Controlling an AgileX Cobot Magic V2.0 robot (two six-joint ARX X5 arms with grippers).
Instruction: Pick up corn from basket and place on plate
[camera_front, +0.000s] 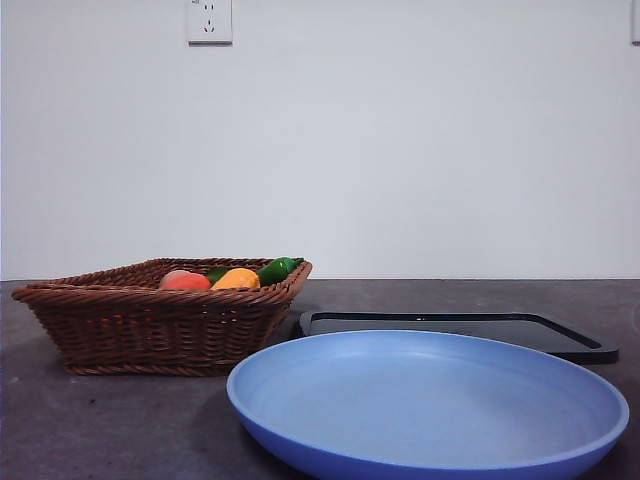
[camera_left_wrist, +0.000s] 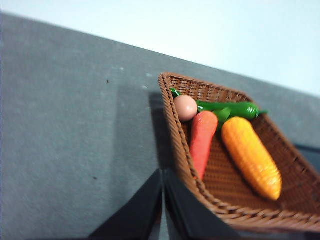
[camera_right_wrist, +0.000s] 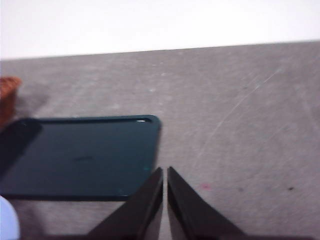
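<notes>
**Corn waits in the basket, both grippers pressed together**

Corn (camera_left_wrist: 251, 156) is what you want, and you have one of it. It lies inside the basket (camera_left_wrist: 260, 212), at the right of the left wrist picture, orange-yellow and shiny. In the front picture only its rounded top peeks over the rim, at the lower left.

Count what shares the basket with it: one long red-orange veggie (camera_left_wrist: 203, 141) just beside the corn, one small round peach-colored ball (camera_left_wrist: 185, 107) touching the top of that veggie, and green veggies (camera_left_wrist: 231, 110) across the far end. You cannot tell how many green ones there are.

You have one basket, one plate (camera_front: 300, 440) and one black tray (camera_front: 565, 340). The light-blue plate sits at the lower right of the front picture, near the basket. The tray lies just behind the plate.

Your left gripper (camera_left_wrist: 163, 200) hangs short of the near edge of the basket, its two jaws pressed together and holding nothing. Your right gripper (camera_right_wrist: 164, 200) hangs above the gray table (camera_right_wrist: 240, 100), by a corner of the tray, jaws pressed together too, with nothing between them.
</notes>
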